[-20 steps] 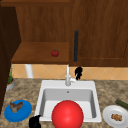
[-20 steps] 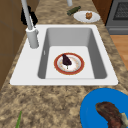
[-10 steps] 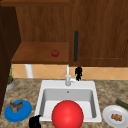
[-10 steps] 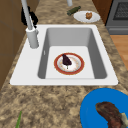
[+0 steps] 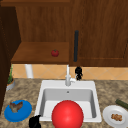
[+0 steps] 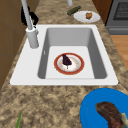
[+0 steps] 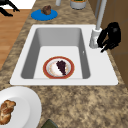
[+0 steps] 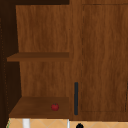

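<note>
Nothing moved, right hand [image 7: 111, 36] curled just beside faucet [image 7: 96, 37].

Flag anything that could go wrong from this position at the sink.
The right hand, fingers curled, hovers right beside the faucet; a careless move could knock its base or lever. The left hand floats at the counter's front edge near the blue plate, and a sideways sweep might push that plate and its food off.
</note>
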You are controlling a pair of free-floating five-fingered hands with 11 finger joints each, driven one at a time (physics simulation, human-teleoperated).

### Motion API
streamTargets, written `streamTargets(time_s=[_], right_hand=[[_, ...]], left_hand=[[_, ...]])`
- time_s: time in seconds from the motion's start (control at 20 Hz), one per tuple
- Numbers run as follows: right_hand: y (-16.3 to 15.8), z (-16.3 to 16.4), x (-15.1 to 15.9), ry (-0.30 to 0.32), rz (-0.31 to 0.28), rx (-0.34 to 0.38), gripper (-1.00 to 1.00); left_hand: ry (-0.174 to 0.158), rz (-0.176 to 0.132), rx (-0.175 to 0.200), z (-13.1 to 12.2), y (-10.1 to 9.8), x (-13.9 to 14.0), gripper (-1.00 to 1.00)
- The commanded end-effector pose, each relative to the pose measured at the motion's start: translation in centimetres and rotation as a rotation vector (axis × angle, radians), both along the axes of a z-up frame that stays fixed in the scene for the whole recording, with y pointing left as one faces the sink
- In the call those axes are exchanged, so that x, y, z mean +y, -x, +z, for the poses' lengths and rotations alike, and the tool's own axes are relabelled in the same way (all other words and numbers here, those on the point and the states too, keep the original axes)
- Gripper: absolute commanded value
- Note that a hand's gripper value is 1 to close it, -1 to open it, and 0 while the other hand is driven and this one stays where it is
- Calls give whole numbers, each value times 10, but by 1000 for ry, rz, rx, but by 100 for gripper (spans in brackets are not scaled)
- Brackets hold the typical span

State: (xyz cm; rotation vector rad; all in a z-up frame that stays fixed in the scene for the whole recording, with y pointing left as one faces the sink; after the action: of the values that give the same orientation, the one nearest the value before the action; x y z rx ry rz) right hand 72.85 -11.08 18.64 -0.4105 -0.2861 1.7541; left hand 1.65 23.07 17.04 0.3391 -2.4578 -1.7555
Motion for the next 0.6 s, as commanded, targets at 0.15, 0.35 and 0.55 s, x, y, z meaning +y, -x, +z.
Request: streamTargets(time_s=[0.15,0.35,0.55], right_hand=[[-1,16,-14,-17,8,6,-100],[-1,42,-29,-70,18,4,-100],[2,57,-42,-113,26,19,-100]], left_hand=[[0,0,0,0,0,0,0],[0,0,0,0,0,0,0],[0,0,0,0,0,0,0]])
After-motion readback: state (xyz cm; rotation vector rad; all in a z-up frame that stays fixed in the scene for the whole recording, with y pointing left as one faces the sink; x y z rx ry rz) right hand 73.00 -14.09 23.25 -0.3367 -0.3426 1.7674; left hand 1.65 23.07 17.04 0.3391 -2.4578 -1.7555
